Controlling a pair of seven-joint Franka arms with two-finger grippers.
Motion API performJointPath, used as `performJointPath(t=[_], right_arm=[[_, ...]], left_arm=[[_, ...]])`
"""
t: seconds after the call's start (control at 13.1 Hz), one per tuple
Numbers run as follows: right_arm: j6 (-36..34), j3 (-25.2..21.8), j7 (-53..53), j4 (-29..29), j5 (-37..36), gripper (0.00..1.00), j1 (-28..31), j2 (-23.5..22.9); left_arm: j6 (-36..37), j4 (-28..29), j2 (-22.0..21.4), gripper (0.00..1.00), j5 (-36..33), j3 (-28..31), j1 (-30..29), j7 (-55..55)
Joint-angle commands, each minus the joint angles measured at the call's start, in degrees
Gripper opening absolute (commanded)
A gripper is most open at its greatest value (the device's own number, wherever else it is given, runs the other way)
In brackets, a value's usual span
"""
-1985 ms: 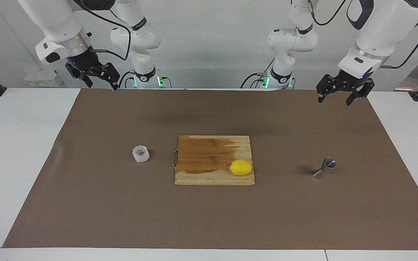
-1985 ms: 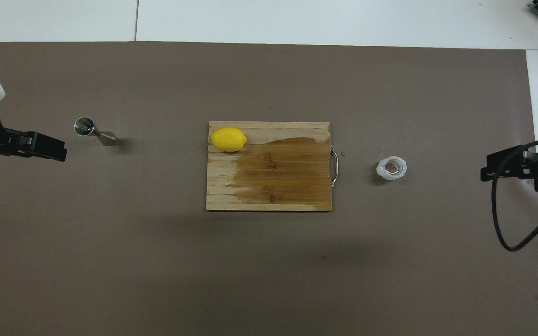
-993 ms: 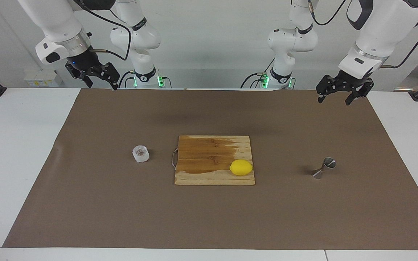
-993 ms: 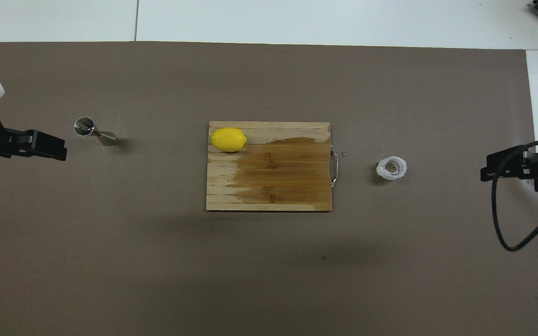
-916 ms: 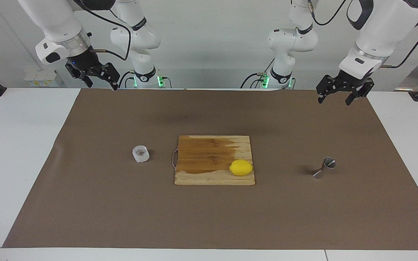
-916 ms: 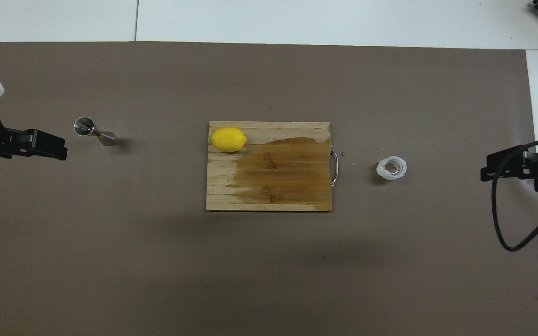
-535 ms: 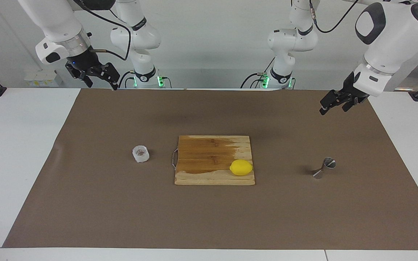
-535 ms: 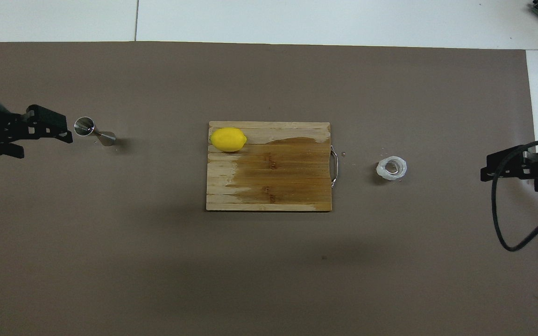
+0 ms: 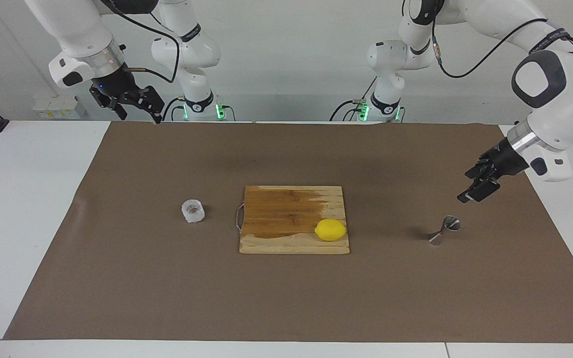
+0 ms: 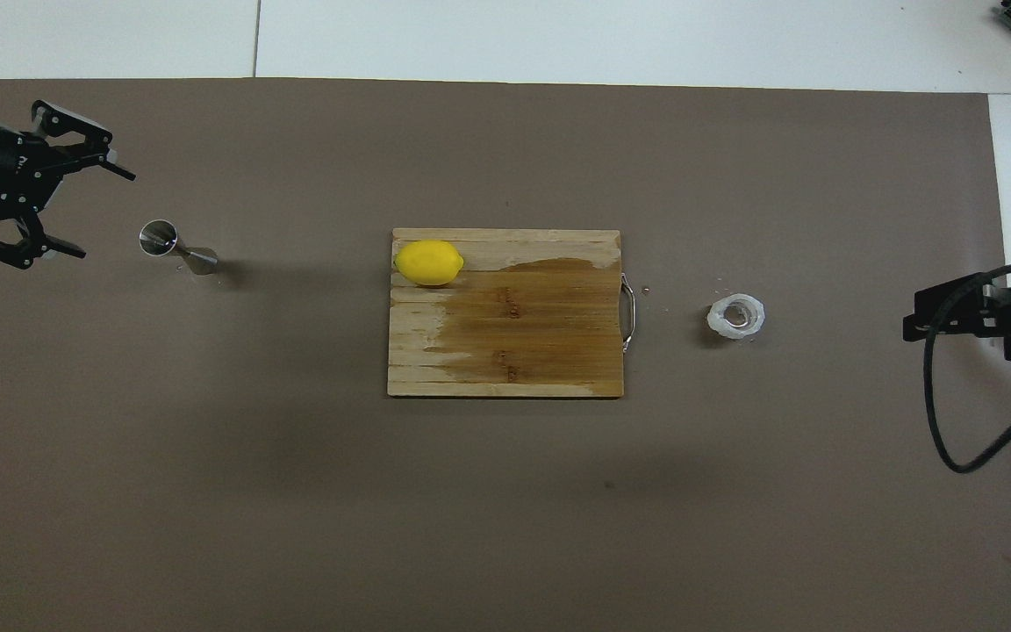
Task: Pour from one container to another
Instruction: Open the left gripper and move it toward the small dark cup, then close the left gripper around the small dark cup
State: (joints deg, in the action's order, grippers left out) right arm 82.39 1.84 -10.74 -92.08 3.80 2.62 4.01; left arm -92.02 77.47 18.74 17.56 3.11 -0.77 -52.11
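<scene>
Left end effector (image 9: 475,191) above brown mat (image 9: 286,298)

This is a robotics lab set up as a test bench, not a real kitchen. Two white industrial arms (image 9: 540,99) stand on bases bolted at the edge of a plain white surface (image 9: 23,209), with green status lights (image 9: 185,112) glowing at the bases and black cables (image 9: 470,59) looping along the arms. A sheet of brown paper (image 9: 286,298) covers the middle of the surface. The walls are bare and pale. The few kitchen props are spaced far apart in a row: a wooden cutting board (image 9: 286,211) with a lemon (image 9: 331,229) on it, a small glass cup (image 9: 193,211), and a steel jigger (image 9: 444,229) just below the left arm's fingers (image 9: 480,190).
</scene>
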Motion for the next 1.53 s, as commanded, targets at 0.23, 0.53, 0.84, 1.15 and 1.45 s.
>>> performJointPath(t=[0.23,0.53,0.84,1.15,1.45], right_arm=[[0.7,0.1,1.6,-0.7,1.4,1.0,0.7,0.8],[0.7,0.1,1.6,-0.7,1.4,1.0,0.7,0.8],[0.7,0.1,1.6,-0.7,1.4,1.0,0.7,0.8],[0.7,0.1,1.6,-0.7,1.4,1.0,0.7,0.8],[0.7,0.1,1.6,-0.7,1.4,1.0,0.7,0.8]], left_arm=[[-0.5,-7.2,11.5,1.0,6.9,0.1,-5.4,-16.0],[-6.0,-8.7,17.6,1.0,12.9,-0.6,-9.2,-20.1],[-9.7,0.5,17.6,1.0,20.4,-0.2,-11.4,-21.5],[-17.3,15.7,12.6,1.0,27.3,-0.3,-11.3,-20.1],[-19.1,22.9,9.7,1.0,35.5,-0.3,-11.6,-12.4]])
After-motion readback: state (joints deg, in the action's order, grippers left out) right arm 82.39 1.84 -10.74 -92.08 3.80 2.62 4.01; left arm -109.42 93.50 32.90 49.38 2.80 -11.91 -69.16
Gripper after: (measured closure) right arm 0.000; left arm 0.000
